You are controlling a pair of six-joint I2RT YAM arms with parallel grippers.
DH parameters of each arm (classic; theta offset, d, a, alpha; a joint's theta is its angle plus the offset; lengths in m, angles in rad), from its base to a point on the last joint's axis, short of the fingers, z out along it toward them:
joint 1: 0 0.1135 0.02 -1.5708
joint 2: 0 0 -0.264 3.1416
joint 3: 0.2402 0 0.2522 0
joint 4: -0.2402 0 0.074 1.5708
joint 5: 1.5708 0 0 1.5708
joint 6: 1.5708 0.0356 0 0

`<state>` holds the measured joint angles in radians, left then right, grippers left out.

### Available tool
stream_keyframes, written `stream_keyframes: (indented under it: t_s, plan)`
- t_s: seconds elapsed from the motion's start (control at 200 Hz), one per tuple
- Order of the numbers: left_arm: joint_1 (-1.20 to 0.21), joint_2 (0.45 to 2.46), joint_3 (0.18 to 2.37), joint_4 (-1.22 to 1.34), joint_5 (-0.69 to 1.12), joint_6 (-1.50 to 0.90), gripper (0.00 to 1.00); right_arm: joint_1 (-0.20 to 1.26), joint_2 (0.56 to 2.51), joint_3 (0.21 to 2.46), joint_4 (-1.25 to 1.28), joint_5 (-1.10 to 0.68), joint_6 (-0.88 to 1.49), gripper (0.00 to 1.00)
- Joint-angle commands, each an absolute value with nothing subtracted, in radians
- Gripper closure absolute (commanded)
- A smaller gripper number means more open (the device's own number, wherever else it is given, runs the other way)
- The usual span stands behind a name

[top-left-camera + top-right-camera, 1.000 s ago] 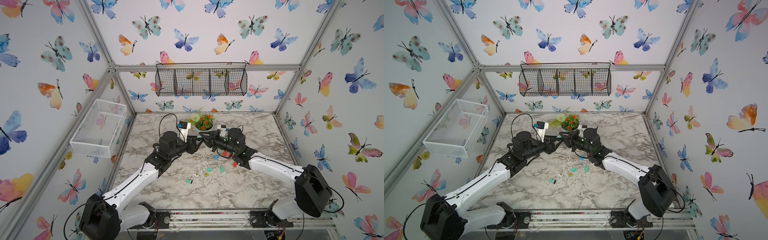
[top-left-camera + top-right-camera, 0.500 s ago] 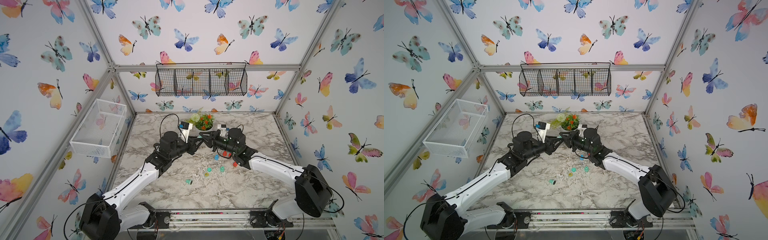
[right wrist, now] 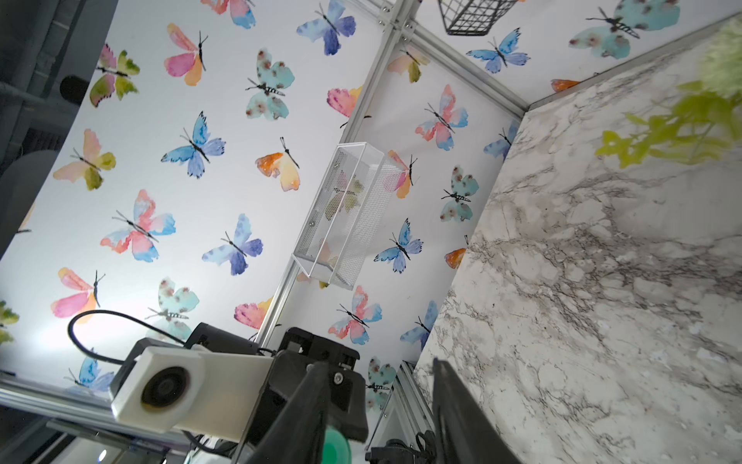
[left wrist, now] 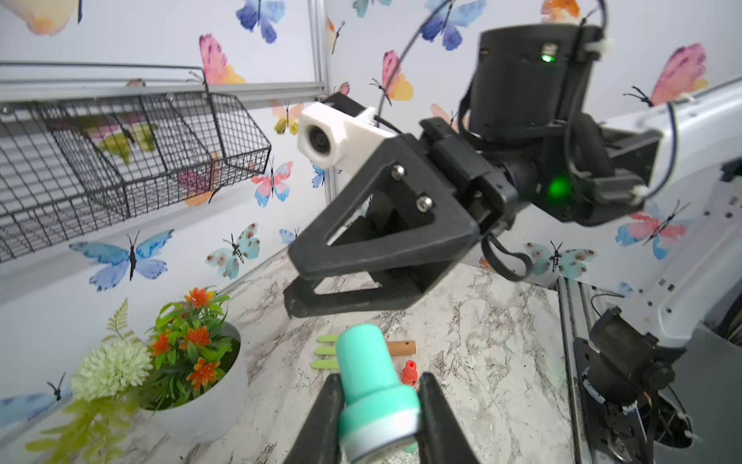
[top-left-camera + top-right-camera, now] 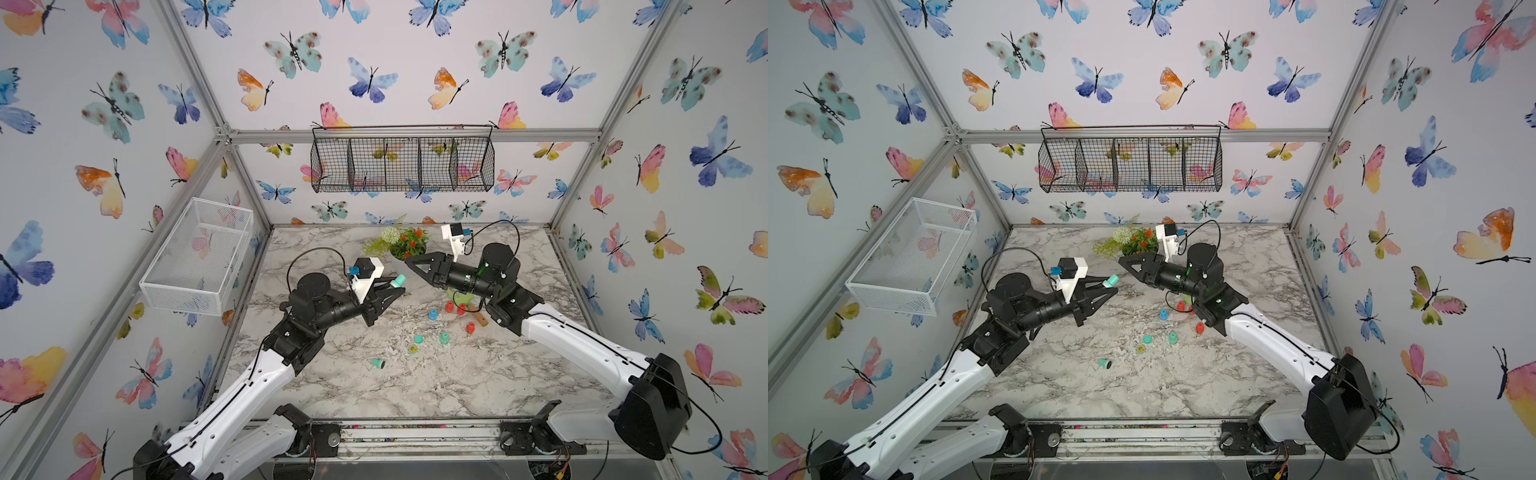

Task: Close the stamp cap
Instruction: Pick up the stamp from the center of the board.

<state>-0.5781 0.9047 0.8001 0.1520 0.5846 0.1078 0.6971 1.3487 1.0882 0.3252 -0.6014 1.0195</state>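
A robot lab test cell. An aluminium frame (image 5: 266, 135) and butterfly wallpaper (image 5: 370, 83) enclose the marble table (image 5: 415, 386), wire basket (image 5: 401, 164) at twelve o'clock.

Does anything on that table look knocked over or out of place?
Yes. One small teal piece lies tipped on its side, apart from the other little stamps, which are mostly upright. Nothing looks spilled or broken.

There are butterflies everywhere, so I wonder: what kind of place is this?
Probably a robot practice booth: the left arm and right arm reach over a marble-look table, boxed in by metal frame bars and butterfly wallpaper.
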Motion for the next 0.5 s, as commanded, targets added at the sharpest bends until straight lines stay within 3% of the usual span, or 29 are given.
stream_keyframes:
  t_s: [0.0,0.496]
  plan:
    - [-0.583,0.841,0.772,0.16,0.717,0.302,0.8,0.698,1.334,1.168,0.168,-0.747,0.811,0.53]
    - [-0.585,0.824,0.78,0.126,0.727,0.361,0.9,0.698,1.321,1.223,-0.037,-0.988,0.691,0.54]
